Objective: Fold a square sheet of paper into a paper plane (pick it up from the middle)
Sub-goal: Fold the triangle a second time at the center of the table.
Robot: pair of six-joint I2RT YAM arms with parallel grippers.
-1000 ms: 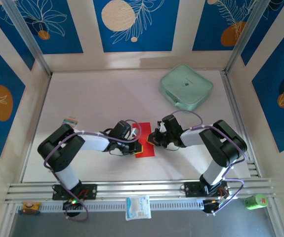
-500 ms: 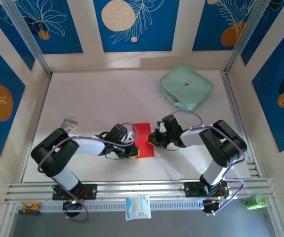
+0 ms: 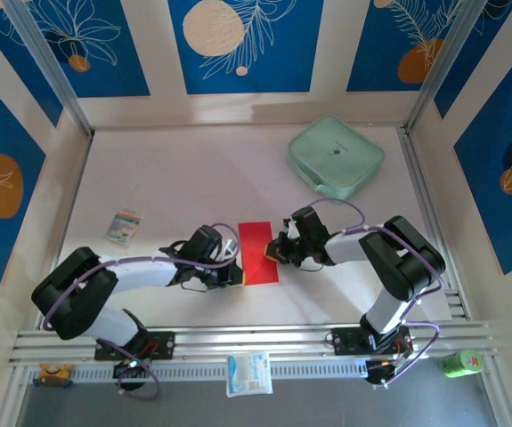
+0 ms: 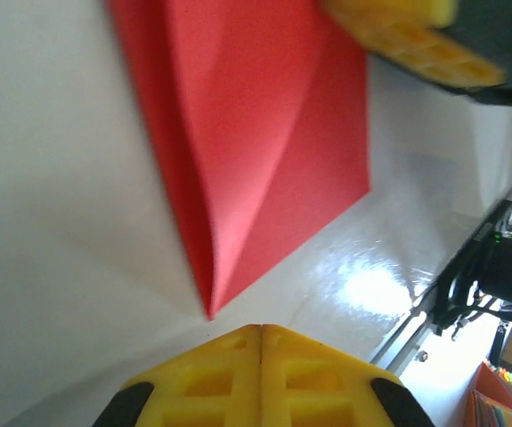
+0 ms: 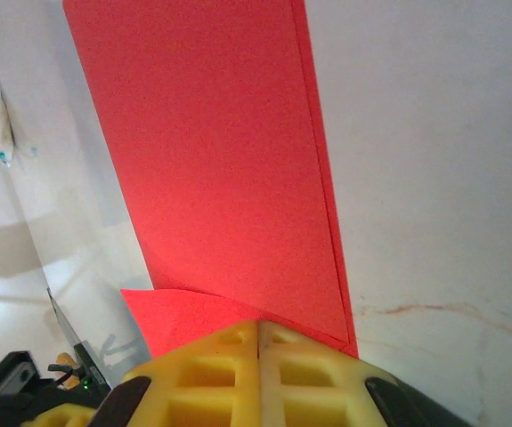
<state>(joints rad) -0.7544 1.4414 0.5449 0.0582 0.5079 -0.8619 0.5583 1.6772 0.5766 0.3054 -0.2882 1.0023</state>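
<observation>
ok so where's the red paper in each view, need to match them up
top external: red paper lies mid-table, between the two arm tips.
left wrist: paper in the upper middle, a pointed corner toward the camera.
right wrist: paper runs from the top down to the bottom centre.
shared landmark: the yellow right tool, at the paper's edge.

Your left wrist camera cut the red paper [image 4: 256, 133] off at the top edge. Your right wrist view hid its near edge behind the right gripper [image 5: 258, 327]. On the packet [image 3: 125, 226], the print was too small to read.
</observation>
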